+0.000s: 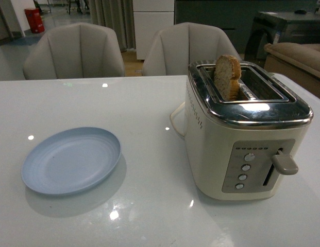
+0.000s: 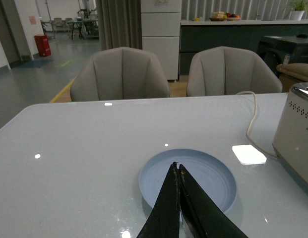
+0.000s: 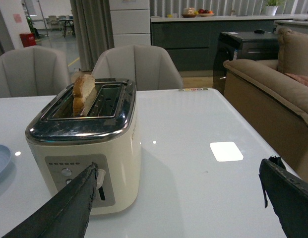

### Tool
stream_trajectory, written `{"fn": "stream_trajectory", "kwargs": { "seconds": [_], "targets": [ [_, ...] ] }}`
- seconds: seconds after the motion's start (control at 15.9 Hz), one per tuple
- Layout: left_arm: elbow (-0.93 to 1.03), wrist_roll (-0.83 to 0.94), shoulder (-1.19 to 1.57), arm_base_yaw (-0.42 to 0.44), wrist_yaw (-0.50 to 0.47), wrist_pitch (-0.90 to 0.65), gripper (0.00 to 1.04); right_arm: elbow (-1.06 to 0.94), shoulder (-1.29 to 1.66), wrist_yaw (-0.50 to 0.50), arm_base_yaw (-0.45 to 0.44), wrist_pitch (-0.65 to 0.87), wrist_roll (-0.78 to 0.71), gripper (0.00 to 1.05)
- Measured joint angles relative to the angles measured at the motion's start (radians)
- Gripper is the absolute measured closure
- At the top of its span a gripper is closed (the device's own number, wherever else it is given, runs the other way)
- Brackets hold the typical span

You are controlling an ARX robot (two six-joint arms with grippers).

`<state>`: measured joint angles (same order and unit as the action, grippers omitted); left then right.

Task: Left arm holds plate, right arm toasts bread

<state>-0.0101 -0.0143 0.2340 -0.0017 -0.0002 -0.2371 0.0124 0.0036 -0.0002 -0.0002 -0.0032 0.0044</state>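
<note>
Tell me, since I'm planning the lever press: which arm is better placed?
Right. Its open gripper faces the toaster lever; the left gripper, shut, points toward the plate.

A round, shallow, pale-blue plate (image 1: 71, 160) with faint rings lies flat on the shiny white table, empty. A light-brown slice of speckled bread (image 1: 227, 76) with darker crust stands upright, rounded end up, sticking out of the cream toaster's slot.
</note>
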Motion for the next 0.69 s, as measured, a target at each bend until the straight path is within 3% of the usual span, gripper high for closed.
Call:
{"fn": "stream_trajectory", "kwargs": {
  "seconds": [0.25, 0.31, 0.69],
  "targets": [
    [0.0, 0.0, -0.061, 0.0, 0.0, 0.062, 1.03, 0.0, 0.0, 0.0, 0.0, 0.0, 0.0, 0.06],
    [-0.001, 0.0, -0.158, 0.0, 0.002, 0.214, 1.03, 0.0, 0.0, 0.0, 0.0, 0.0, 0.0, 0.06],
    [-0.001, 0.0, -0.225, 0.001, 0.0, 0.24, 1.03, 0.0, 0.0, 0.0, 0.0, 0.0, 0.0, 0.06]
  ]
}}
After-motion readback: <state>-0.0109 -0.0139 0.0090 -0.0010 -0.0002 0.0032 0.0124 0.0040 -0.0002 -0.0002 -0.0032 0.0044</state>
